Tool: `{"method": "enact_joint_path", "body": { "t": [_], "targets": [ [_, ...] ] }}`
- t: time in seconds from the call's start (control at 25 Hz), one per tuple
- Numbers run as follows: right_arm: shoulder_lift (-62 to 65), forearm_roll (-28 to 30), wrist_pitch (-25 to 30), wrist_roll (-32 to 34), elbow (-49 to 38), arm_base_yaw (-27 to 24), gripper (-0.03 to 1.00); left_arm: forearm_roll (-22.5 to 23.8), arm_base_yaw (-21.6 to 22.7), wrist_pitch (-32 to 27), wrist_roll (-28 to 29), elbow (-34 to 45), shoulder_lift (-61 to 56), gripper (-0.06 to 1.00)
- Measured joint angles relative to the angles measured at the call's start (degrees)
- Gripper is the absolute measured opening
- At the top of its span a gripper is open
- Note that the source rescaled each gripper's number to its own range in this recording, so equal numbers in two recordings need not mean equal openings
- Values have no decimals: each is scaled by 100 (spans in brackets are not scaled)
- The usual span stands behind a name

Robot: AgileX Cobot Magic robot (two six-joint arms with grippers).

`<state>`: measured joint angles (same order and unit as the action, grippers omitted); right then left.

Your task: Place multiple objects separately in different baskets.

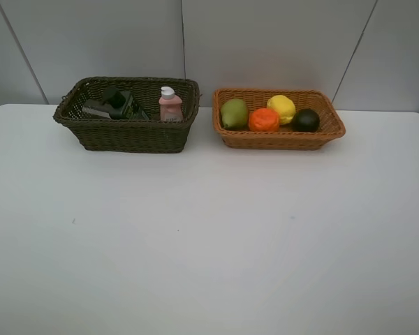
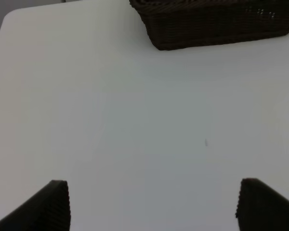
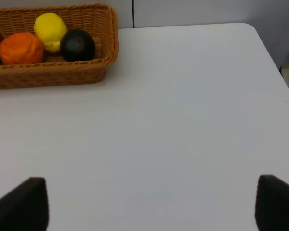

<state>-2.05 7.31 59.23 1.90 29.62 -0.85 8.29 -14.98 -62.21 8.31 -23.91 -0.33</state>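
Note:
The dark brown-green basket [image 1: 129, 134] stands at the back left and holds the dark green pump bottle [image 1: 119, 103] and the small pink white-capped bottle [image 1: 170, 105]. The light orange-tan basket [image 1: 279, 139] stands at the back right and holds the pear [image 1: 234, 113], orange [image 1: 264, 120], lemon [image 1: 282, 108] and dark green round fruit [image 1: 306, 120]. The pink cup and the white marker are hidden. Neither arm shows in the exterior view. My left gripper [image 2: 154, 207] is open and empty over bare table, short of the dark basket [image 2: 216, 24]. My right gripper [image 3: 151, 204] is open and empty, short of the light basket [image 3: 53, 72].
The white table [image 1: 209, 237] runs to a grey panel wall behind the baskets. The right wrist view shows the table's right edge and rounded far corner [image 3: 260, 38]. A small dark speck [image 2: 205, 142] marks the table surface.

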Motion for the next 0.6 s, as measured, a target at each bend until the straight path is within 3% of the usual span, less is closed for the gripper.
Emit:
{"method": "enact_joint_path", "body": {
  "t": [0.12, 0.36, 0.6],
  "targets": [
    [0, 0, 0, 0, 0, 0, 88, 0, 388, 5, 0, 0, 0, 92],
    [0, 0, 0, 0, 0, 0, 88, -335, 1708, 12, -448, 0, 0, 92],
    [0, 0, 0, 0, 0, 0, 88, -599, 1676, 18, -728, 0, 0, 92]
  ]
}}
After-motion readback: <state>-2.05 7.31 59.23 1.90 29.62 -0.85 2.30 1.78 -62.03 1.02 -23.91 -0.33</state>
